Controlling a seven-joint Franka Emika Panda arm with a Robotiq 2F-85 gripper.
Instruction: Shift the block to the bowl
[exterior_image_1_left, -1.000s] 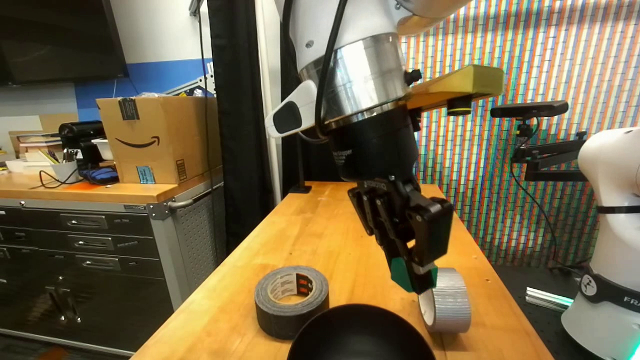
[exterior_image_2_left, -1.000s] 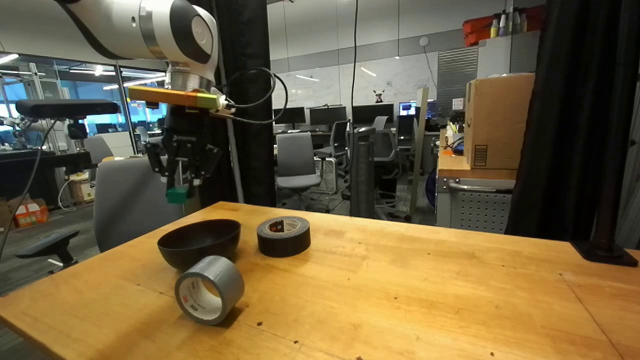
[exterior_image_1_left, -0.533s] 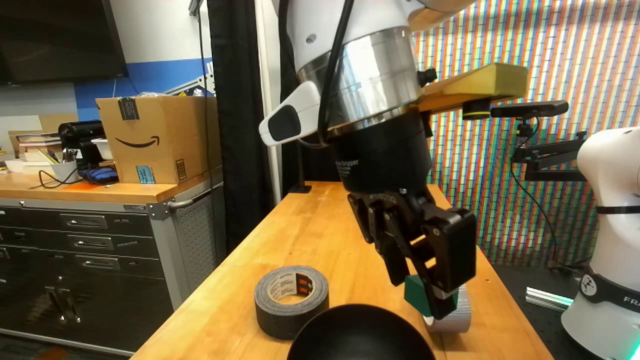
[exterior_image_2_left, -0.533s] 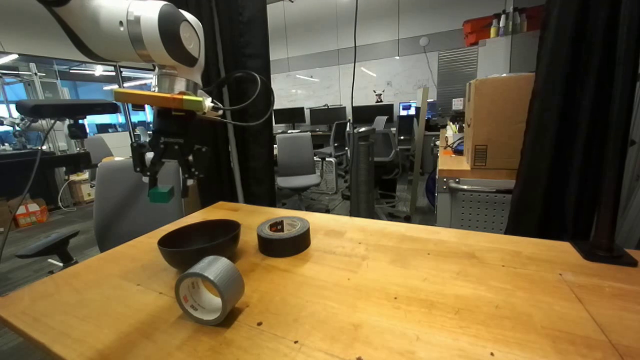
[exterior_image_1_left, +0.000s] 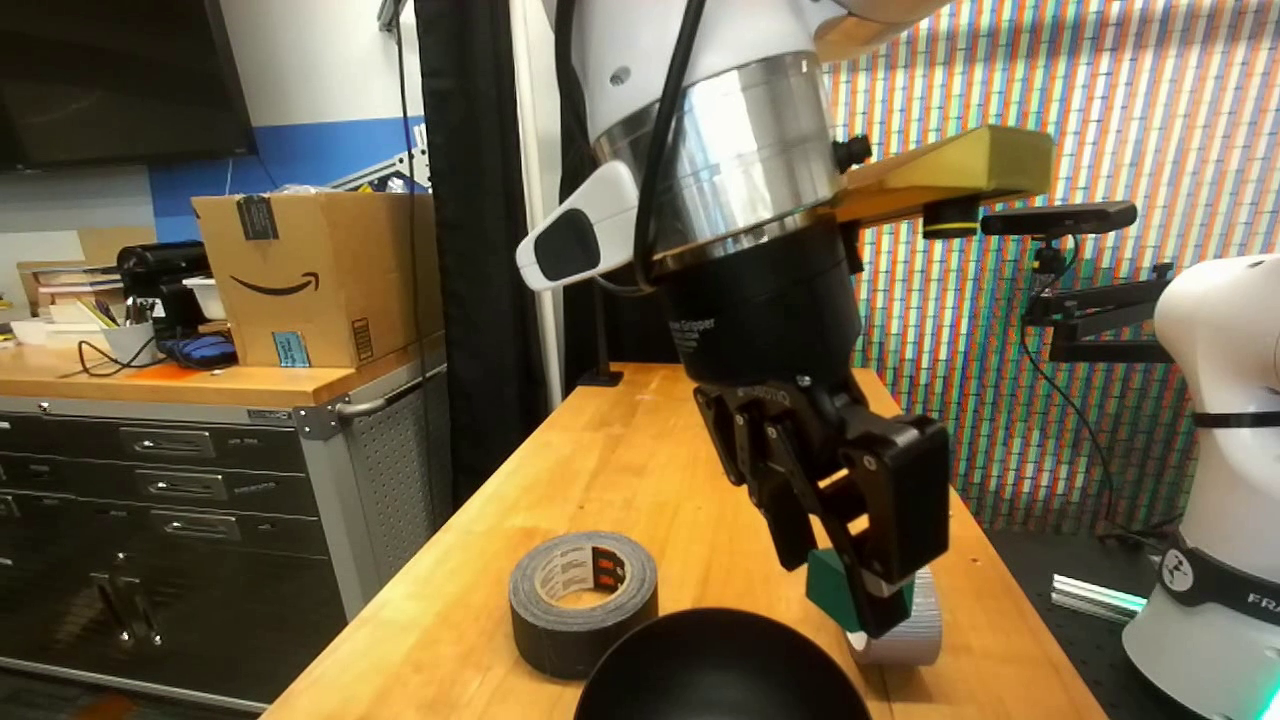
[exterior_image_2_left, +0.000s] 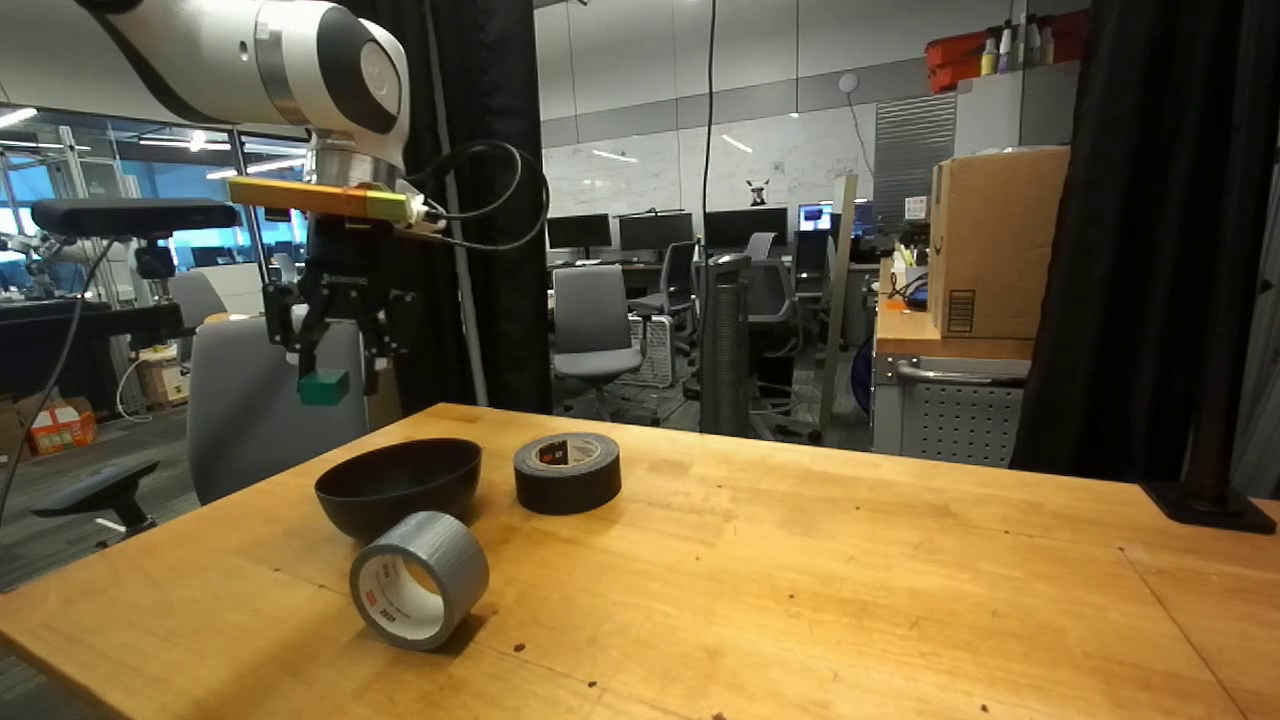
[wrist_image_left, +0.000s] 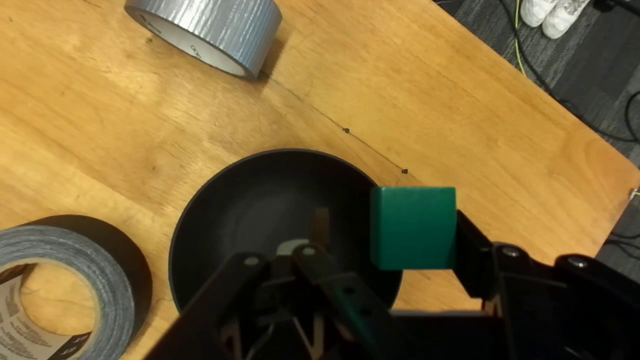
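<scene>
The block (exterior_image_2_left: 322, 388) is a small green cube in the air, above the table top. It also shows in the wrist view (wrist_image_left: 415, 230) and in an exterior view (exterior_image_1_left: 830, 588), partly behind a finger. My gripper (exterior_image_2_left: 338, 378) is open; the block clings to one finger only. In the wrist view the block touches the right finger, and a gap separates it from the left finger. The bowl (exterior_image_2_left: 400, 505), wide and matte black, stands on the table below. In the wrist view the block overlaps the right rim of the bowl (wrist_image_left: 235, 200). I see nothing inside the bowl.
A silver-grey tape roll (exterior_image_2_left: 450, 565) stands on its side close to the bowl. A black tape roll (exterior_image_2_left: 568, 490) lies flat beside the bowl. The table's edge and corner (wrist_image_left: 612, 165) are right of the bowl in the wrist view.
Since one second ago my gripper has moved away to the side with the block, and its fingers have spread apart. Over the last half second almost nothing moved. The bowl and tape rolls stayed put.
</scene>
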